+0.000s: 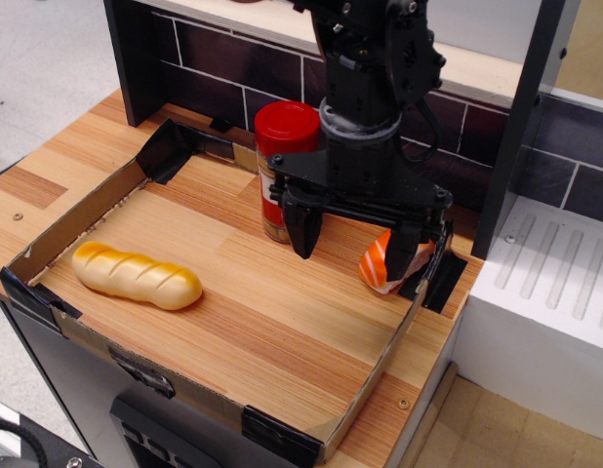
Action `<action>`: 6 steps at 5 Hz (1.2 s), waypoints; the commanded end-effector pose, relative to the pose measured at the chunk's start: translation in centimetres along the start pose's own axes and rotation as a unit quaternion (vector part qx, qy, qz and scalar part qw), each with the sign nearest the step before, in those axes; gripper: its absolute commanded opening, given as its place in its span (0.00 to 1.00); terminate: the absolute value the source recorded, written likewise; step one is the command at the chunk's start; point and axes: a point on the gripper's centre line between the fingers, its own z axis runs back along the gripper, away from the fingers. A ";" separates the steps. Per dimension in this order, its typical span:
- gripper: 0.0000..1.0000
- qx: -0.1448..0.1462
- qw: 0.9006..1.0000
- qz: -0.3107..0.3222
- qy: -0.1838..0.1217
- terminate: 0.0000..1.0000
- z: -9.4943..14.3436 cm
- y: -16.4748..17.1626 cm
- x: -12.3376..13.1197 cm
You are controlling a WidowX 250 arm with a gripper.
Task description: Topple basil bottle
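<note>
Far left: wooden tabletop (58, 161), light striped planks, with a low cardboard fence (82, 216) running round the work area, corners taped black.

Inside the fence, left side: yellow bread loaf (136, 275) lying flat, long axis roughly left-right, near the left wall. Nothing touching it. Open wood between it and everything else.

Centre, toward the back: basil bottle (279, 166), upright. Wide red cap on top, red label with white lettering partly visible, brownish contents at the bottom. It stands just in front of the dark tiled back wall (223, 73). Not toppled.

Just right of the bottle: black robot arm (365, 68) coming down from above, pincer (358, 242) pointing at the tabletop. Fingers spread wide, holding nothing. Left finger (305, 232) hangs just beside the bottle, overlapping its lower right edge from where I stand; can't tell if it's actually touching. Finger tips sit above the wood, not on it.

Right finger (407, 249) hangs in front of the orange-and-white sushi piece (379, 265), which sits by the right wall of the fence. Partly hidden by the finger, so contact is unclear.

Further right: a black upright post (516, 127), then a white ribbed block (550, 292) beside the tabletop, well apart from the bottle.
</note>
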 end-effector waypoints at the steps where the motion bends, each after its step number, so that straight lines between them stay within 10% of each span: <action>1: 1.00 0.000 1.000 0.000 0.000 0.00 0.0 0.0 0.0; 6: 1.00 0.018 0.996 -0.089 -0.026 0.00 4.5 6.6 4.3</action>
